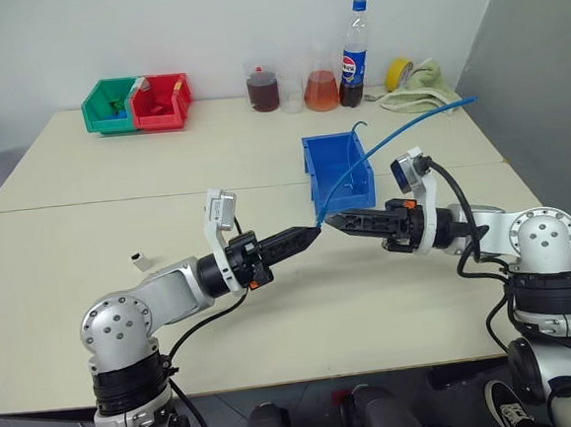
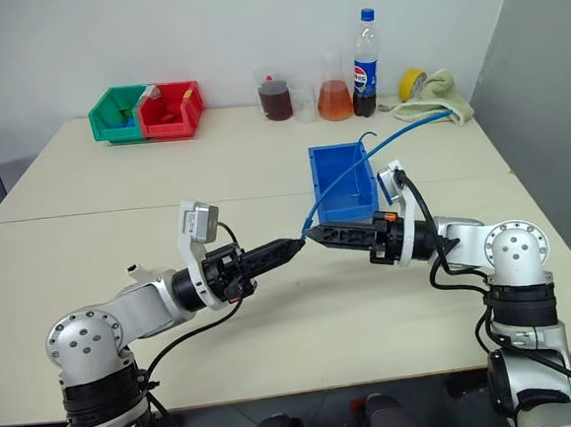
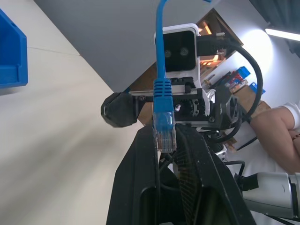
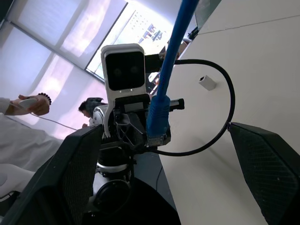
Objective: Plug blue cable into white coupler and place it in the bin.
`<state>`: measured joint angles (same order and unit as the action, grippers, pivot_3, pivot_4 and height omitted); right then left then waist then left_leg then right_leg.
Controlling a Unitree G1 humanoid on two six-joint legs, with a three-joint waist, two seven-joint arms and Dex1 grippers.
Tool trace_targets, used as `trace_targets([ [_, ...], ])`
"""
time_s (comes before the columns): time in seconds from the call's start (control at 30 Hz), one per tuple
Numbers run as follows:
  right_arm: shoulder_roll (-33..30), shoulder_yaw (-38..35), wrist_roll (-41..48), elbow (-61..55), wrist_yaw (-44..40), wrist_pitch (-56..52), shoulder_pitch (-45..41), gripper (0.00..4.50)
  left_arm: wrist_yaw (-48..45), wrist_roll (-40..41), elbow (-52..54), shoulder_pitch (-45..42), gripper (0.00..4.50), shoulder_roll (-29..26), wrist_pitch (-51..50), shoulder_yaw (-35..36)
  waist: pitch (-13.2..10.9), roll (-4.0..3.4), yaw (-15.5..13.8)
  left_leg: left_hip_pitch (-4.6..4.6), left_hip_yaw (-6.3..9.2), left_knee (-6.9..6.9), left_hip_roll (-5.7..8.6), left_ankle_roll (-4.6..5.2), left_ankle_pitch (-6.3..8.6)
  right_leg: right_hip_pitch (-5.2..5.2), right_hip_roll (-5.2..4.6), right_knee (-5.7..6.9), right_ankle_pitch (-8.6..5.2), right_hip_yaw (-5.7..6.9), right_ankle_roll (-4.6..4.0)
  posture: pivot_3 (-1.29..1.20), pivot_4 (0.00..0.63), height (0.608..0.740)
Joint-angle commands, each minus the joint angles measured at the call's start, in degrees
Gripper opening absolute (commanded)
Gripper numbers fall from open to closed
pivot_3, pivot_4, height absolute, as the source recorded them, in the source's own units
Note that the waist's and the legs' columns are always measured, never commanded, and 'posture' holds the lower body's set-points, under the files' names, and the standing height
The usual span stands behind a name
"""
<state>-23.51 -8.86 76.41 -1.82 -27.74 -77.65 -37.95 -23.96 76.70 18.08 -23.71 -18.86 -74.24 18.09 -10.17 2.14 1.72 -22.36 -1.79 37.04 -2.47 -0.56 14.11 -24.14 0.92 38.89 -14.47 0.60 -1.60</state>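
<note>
My left gripper is shut on the clear plug of the blue cable, held in the air above the table's middle. From there the cable arcs up and to the right over the blue bin. My right gripper faces the left one tip to tip. It is open, its two fingers spread wide on either side of the plug without touching it. The white coupler lies on the table to the left, apart from both grippers, and also appears in the right wrist view.
A green bin and a red bin stand at the back left. Flasks of dark and orange liquid, a cola bottle, yellow tape and a cloth line the back. A person's arm shows in the left wrist view.
</note>
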Motion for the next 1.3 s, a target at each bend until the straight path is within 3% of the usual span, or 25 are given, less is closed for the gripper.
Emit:
trace_targets([
  [0.03, 0.3, 0.1, -0.1, -0.4, -2.0, 1.0, -2.0, 4.5, 0.9, 3.4, 1.6, -0.5, 0.23, -1.2, 2.0, -0.7, 0.0, 0.0, 0.0, 0.0, 0.01, 0.0, 0.0, 0.0, 0.0, 0.0, 0.0, 0.0, 0.0, 0.01, 0.0, 0.0, 0.15, 0.74],
  [0.17, 0.5, 0.3, -1.0, 0.3, -2.6, 1.2, -2.5, 4.5, 1.4, 5.1, 1.7, -0.1, 0.23, -2.5, 3.1, -1.8, 0.0, 0.0, 0.0, -0.02, 0.01, -0.01, 0.0, 0.0, 0.0, -0.01, 0.0, -0.02, 0.0, 0.01, 0.0, 0.0, 0.15, 0.74],
  [0.2, 0.5, 0.3, -1.1, 0.5, -2.8, 1.2, -2.6, 4.21, 1.5, 5.3, 1.9, 0.1, 0.23, -2.7, 3.3, -2.1, 0.0, 0.0, 0.0, -0.04, 0.01, -0.01, 0.01, 0.0, 0.0, -0.02, 0.0, -0.03, 0.0, 0.01, 0.0, 0.0, 0.15, 0.74],
  [0.27, 0.5, 0.3, -1.2, 0.8, -2.9, 1.3, -2.8, 4.07, 1.6, 5.7, 2.1, 0.5, 0.23, -3.2, 3.9, -2.6, 0.0, 0.0, 0.0, -0.04, 0.0, -0.01, 0.01, 0.0, 0.0, -0.02, 0.0, -0.03, 0.0, 0.0, 0.0, 0.0, 0.15, 0.74],
  [0.47, 0.7, 0.1, -1.0, 1.3, -2.8, 1.0, -3.2, 2.61, 1.2, 5.7, 2.3, 2.1, 0.23, -5.0, 5.6, -3.9, 0.0, -0.01, 0.0, -0.02, 0.01, -0.03, 0.0, 0.0, 0.0, -0.03, 0.0, -0.03, 0.0, 0.01, 0.0, 0.0, 0.15, 0.74],
  [0.83, 0.4, 0.3, -1.3, 2.4, -3.9, 0.2, -4.1, 2.61, 0.8, 5.9, 2.3, 2.5, 0.23, -6.6, 7.8, -5.5, 0.0, -0.01, 0.0, -0.06, 0.01, -0.06, 0.0, 0.01, 0.0, -0.04, 0.0, -0.11, 0.0, 0.02, 0.0, 0.0, 0.15, 0.74],
  [0.97, 0.7, 0.4, -1.3, 2.6, -4.0, -0.1, -4.1, 2.08, 0.8, 6.1, 2.4, 2.7, 0.23, -6.9, 8.3, -5.9, 0.0, -0.02, 0.0, -0.08, 0.02, -0.06, 0.0, 0.01, 0.0, -0.05, 0.0, -0.12, 0.0, 0.02, 0.0, 0.0, 0.15, 0.74],
  [1.27, 1.2, 0.2, -1.9, 3.5, -4.2, -0.3, -4.4, 0.04, 0.4, 6.1, 3.5, 4.3, 0.23, -7.9, 9.2, -6.7, 0.0, -0.02, 0.0, -0.15, 0.03, -0.09, 0.0, 0.01, 0.01, -0.09, 0.0, -0.21, 0.0, 0.03, 0.0, 0.0, 0.15, 0.74],
  [1.3, 1.3, 0.2, -1.8, 3.6, -4.2, -0.3, -4.4, 0.03, 0.4, 6.2, 3.5, 4.3, 0.23, -7.9, 9.4, -6.7, 0.0, -0.03, 0.0, -0.15, 0.03, -0.09, -0.01, 0.01, 0.01, -0.09, 0.0, -0.22, 0.0, 0.04, 0.0, 0.0, 0.15, 0.74],
])
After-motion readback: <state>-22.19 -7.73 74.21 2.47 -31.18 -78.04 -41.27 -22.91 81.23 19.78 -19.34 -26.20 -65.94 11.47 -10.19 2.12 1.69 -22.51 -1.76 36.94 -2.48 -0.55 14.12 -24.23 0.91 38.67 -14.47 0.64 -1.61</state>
